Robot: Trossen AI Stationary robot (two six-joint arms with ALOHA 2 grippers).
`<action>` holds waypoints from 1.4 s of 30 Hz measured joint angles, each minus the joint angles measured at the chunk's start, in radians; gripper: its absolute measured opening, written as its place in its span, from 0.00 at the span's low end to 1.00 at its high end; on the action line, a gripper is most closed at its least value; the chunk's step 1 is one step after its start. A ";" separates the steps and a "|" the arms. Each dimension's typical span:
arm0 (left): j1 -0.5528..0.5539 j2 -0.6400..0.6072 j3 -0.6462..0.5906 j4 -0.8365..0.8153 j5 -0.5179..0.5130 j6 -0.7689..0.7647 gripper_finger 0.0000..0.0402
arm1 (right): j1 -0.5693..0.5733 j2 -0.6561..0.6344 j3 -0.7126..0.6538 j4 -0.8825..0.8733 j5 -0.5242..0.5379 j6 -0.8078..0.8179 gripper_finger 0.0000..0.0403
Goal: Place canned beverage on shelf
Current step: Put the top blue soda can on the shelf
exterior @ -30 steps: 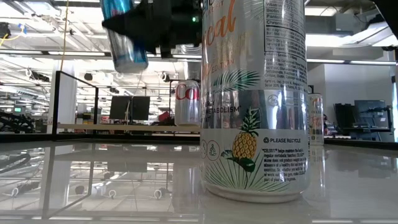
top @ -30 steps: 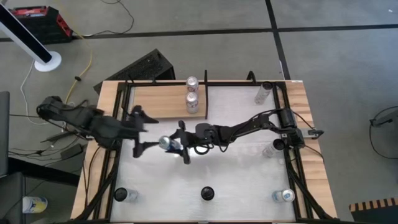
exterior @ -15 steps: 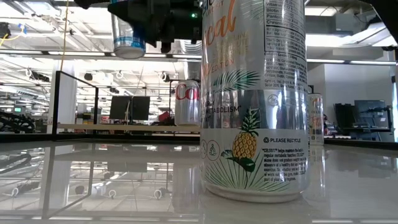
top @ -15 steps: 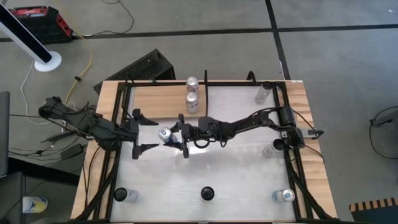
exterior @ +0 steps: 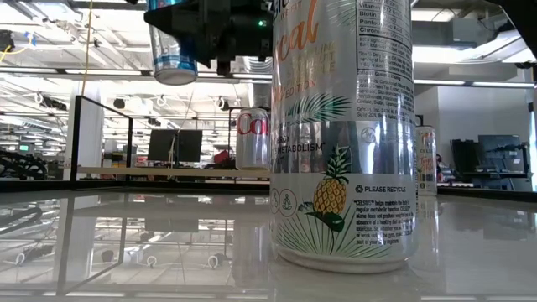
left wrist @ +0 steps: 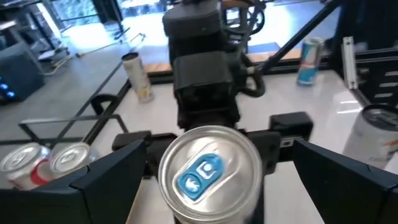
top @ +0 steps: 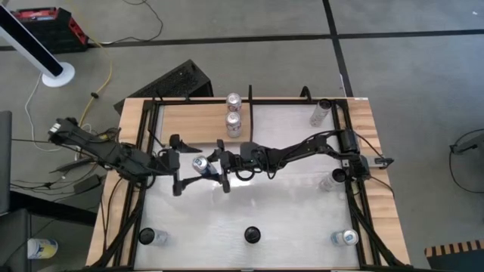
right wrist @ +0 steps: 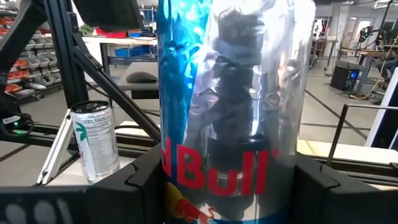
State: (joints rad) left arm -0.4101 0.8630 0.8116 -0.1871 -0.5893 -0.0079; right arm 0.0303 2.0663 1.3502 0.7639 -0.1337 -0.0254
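While the right gripper (top: 221, 166) clamps the can (top: 200, 164), the spread left gripper (top: 176, 162) brackets it

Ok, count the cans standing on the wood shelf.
2. Both stand on the shelf by its right rail: the outer can at the table's edge, the inner can beside it, nearer the table's middle. None looks hidden from above.

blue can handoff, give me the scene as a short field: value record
held item: blue can, upright, lifted above the table
right end effector: shut on the blue can
left end effector: open, fingers either side of the can, not closed on it
shelf: two cans standing at its right end
task status: blue can not yet on the shelf
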 joint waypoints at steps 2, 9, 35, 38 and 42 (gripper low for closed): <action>0.016 0.020 0.000 -0.002 -0.020 -0.035 0.96 | 0.000 0.000 0.000 0.000 0.000 0.000 0.62; 0.065 0.056 0.000 -0.007 -0.040 -0.127 0.96 | -0.005 0.000 0.000 -0.001 0.000 0.000 0.62; 0.070 0.046 0.001 -0.046 0.070 -0.151 0.54 | -0.019 -0.001 0.001 0.002 -0.005 -0.001 0.84; 0.073 0.048 0.015 -0.094 0.085 -0.136 0.54 | -0.019 -0.004 0.003 0.007 -0.004 0.014 0.93; 0.088 0.046 0.061 -0.155 0.056 -0.135 0.54 | -0.030 -0.020 0.002 -0.037 -0.004 0.014 0.78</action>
State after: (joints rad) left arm -0.3218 0.9092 0.8722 -0.3419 -0.5331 -0.1433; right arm 0.0002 2.0467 1.3519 0.7268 -0.1381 -0.0115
